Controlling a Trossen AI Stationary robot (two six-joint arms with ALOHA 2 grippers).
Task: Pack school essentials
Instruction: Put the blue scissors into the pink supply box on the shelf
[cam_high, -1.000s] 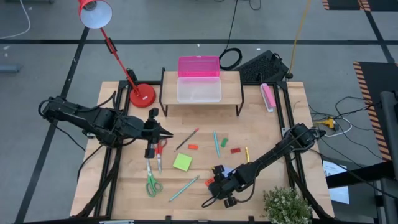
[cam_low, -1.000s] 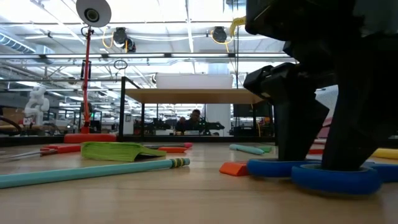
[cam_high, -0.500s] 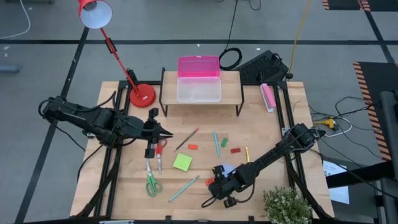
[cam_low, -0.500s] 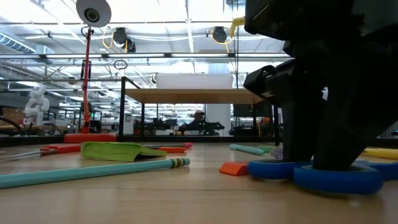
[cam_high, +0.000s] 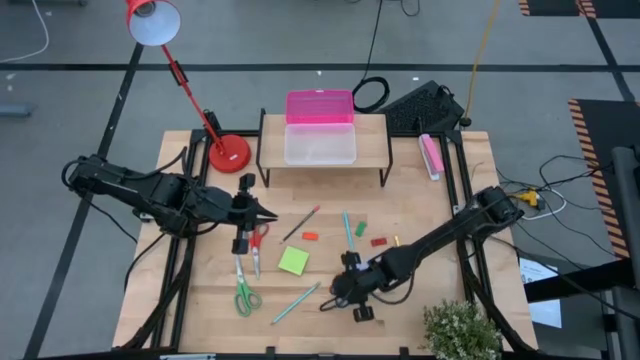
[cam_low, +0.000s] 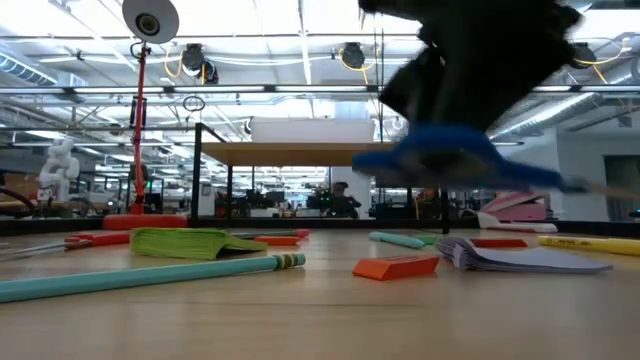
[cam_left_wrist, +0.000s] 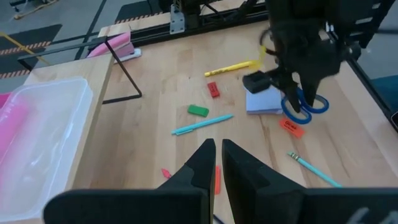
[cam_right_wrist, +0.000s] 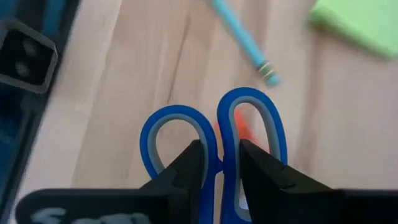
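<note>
Tabletop (cam_high: 430, 215) of pale wood carried a low shelf (cam_high: 372, 135) at its far edge, w/ a clear box (cam_high: 320, 145) on it, pink lid (cam_high: 320, 106) folded back; nothing could be made out inside the box.

Stationery lay loose across the wood. Scissors numbered three: red-handled scissors (cam_high: 257, 243) and green-handled scissors (cam_high: 245, 292) flat near the left arm, and blue-handled scissors (cam_right_wrist: 214, 134), two rounded blue loops lined in grey, held off the table near the front edge by the right gripper (cam_high: 345, 290). Its fingers were pinched on the scissors just where the loops meet. In the low view the scissors (cam_low: 440, 160) hung well clear of the surface.

Sticky-note pads: two, a green pad (cam_high: 293, 261) near mid-table and a lavender pad (cam_left_wrist: 266, 99) beside the right gripper. Long items: a teal pencil (cam_high: 296, 302) toward the front, a teal pen (cam_high: 347, 230), a reddish pencil (cam_high: 300, 223), a yellow pen (cam_left_wrist: 233, 66).

Erasers: two red, one (cam_high: 310, 236) by the reddish pencil and one (cam_high: 378, 241) by the yellow pen, plus a green eraser (cam_high: 361, 228). An orange eraser (cam_low: 397, 267) sat under the lifted scissors.

Left gripper (cam_high: 268, 215) hung over the table's left half, fingers pressed nearly together, holding nothing.
</note>
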